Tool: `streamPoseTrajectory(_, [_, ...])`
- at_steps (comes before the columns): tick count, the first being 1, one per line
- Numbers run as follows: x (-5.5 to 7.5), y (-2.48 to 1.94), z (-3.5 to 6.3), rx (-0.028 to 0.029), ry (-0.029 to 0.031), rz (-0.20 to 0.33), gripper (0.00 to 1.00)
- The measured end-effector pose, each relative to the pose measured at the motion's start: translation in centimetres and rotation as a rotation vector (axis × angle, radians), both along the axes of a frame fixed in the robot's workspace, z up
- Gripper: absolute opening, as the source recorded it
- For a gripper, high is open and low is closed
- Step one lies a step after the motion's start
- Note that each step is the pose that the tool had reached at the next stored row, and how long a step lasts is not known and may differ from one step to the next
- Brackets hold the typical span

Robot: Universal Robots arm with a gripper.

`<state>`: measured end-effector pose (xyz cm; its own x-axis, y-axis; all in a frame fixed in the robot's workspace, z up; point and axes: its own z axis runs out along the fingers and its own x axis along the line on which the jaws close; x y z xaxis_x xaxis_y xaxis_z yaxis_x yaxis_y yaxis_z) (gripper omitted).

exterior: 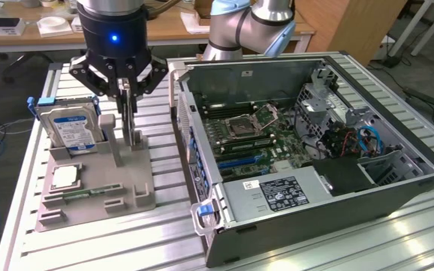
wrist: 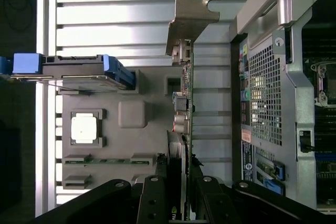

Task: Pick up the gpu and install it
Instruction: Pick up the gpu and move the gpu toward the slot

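The exterior camera looks obliquely down from high over the silver slatted metal table (exterior: 89, 248). The wrist camera faces straight down, close, past the black gripper (wrist: 181, 184) and thin green gpu (wrist: 190, 98). Both share the flat grey parts tray (exterior: 89, 206) and open black computer case (exterior: 338, 212).

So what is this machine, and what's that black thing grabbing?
It's a robot arm with a black claw at its end. One picture is taken from off the arm, showing the whole table; the other comes from a camera on its wrist. On the table sit an open computer case and a gray tray holding a hard drive, a processor chip and a memory stick. The claw is pinching the gpu, a thin card standing on edge at the tray.
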<state>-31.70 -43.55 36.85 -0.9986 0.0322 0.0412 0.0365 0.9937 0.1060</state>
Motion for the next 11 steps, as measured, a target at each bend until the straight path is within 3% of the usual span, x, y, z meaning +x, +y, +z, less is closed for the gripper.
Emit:
streamPoseTrajectory(3, [0.01,0.0,0.16,-0.0012,-0.0001,0.0,0.27])
streamPoseTrajectory(7, [0.0,-0.01,0.29,-0.0096,-0.0001,0.0,0.27])
streamPoseTrajectory(11, [0.0,0.0,0.58,-0.01,0.0,0.0,0.27])
